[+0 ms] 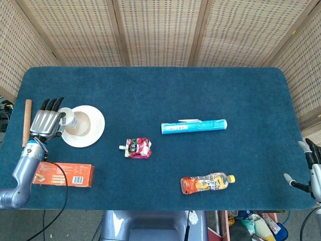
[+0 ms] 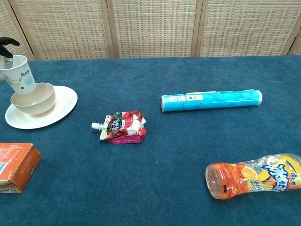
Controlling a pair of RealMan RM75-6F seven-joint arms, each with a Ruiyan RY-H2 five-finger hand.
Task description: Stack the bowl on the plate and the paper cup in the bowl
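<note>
A cream bowl [image 1: 80,124] [image 2: 34,98] sits on a cream plate [image 1: 95,131] [image 2: 59,106] at the table's left. My left hand [image 1: 46,118] [image 2: 6,43] grips a white paper cup [image 1: 66,117] [image 2: 18,75] with green print. The cup hangs upright over the bowl's left rim, its base at or just inside the rim. My right hand [image 1: 311,165] shows only in the head view, at the far right edge off the table, fingers spread and holding nothing.
An orange box [image 1: 62,173] [image 2: 14,165] lies near the front left edge. A wooden stick [image 1: 25,122] lies at the far left. A red pouch [image 1: 137,148] [image 2: 122,126], a blue tube [image 1: 194,125] [image 2: 210,99] and an orange drink bottle [image 1: 207,183] [image 2: 256,180] lie further right.
</note>
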